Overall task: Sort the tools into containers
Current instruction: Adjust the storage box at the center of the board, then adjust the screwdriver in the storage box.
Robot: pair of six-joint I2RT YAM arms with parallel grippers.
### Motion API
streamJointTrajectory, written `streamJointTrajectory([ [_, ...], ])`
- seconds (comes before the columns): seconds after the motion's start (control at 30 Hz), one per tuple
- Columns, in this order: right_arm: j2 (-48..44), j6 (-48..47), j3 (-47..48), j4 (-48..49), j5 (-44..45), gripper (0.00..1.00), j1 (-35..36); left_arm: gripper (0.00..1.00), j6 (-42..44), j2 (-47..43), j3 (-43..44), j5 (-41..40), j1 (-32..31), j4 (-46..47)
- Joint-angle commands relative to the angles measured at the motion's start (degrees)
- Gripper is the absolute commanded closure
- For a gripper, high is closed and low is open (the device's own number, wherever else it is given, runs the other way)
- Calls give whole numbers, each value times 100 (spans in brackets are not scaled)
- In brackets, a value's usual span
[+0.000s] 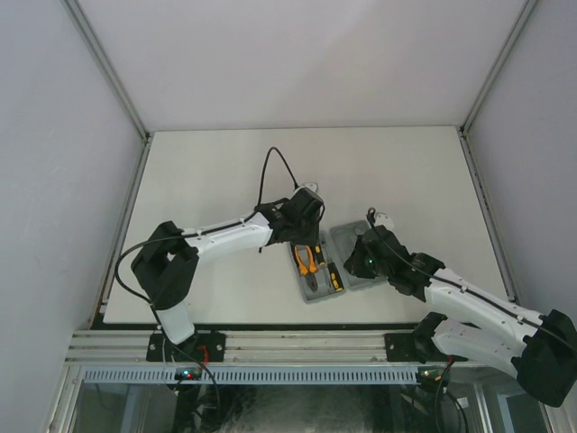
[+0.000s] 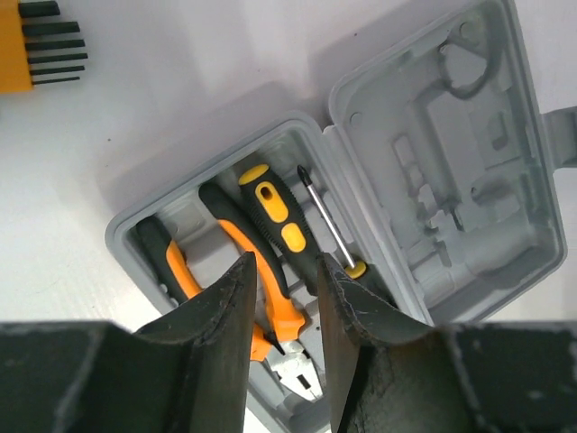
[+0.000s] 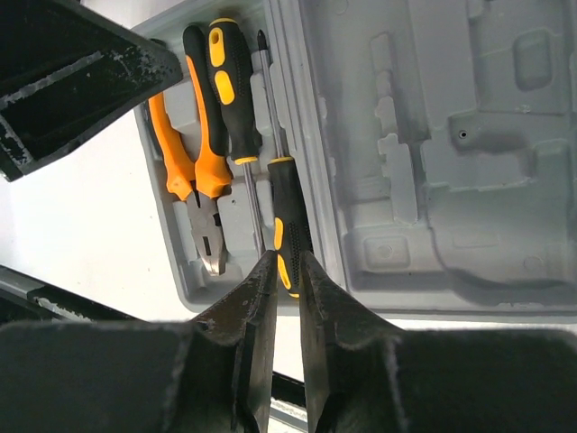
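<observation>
**A:** How far along is the sorting?

**B:** A good part looks done. The grey tool case (image 1: 343, 239) lies open near the table's near edge, about midway between the left and right edges. Its left half holds the orange-handled pliers (image 3: 200, 180) and, beside them, one black-and-yellow screwdriver (image 3: 233, 99).

**A:** And the second screwdriver?

**B:** The second screwdriver (image 3: 287, 209) lies along the hinge side of that same half. Its tip points toward the far edge and its handle toward the near edge. The right end effector (image 3: 287, 260) has its fingers closed narrowly on nothing, above the case. I judge the screwdriver already lies in the case, held by neither arm.

**A:** What about the left arm?

**B:** The left end effector (image 2: 286, 266) hovers over the pliers half with its fingers apart and nothing between them.

**A:** So what is left?

**B:** The hex key set (image 2: 32, 50) sits on the bare table outside the case, apart from its left half. The arm hides it from overhead, so I cannot place it against the table's edges. The tape measure is in none of the views. The case's right half looks unfilled. There is one dark curve in a far recess that may be the black ring (image 2: 462, 70) or only shadow, and I cannot tell which.

**A:** Your estimate?

**B:** Roughly half is done: three tools are in. The hex keys and the tape measure remain, and perhaps the ring.
</observation>
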Motion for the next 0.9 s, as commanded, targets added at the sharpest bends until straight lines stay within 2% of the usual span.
streamJointTrajectory([
  [0.0, 37, 119, -28, 380, -95, 85, 60, 63, -115, 172, 420, 83, -36, 89],
  [0.43, 253, 129, -27, 567, -239, 85, 165, 65, -54, 616, 625, 92, -36, 100],
  [0.87, 1010, 29, 29, 1081, -670, 88, 402, 71, -17, 827, 680, 123, -34, 135],
])
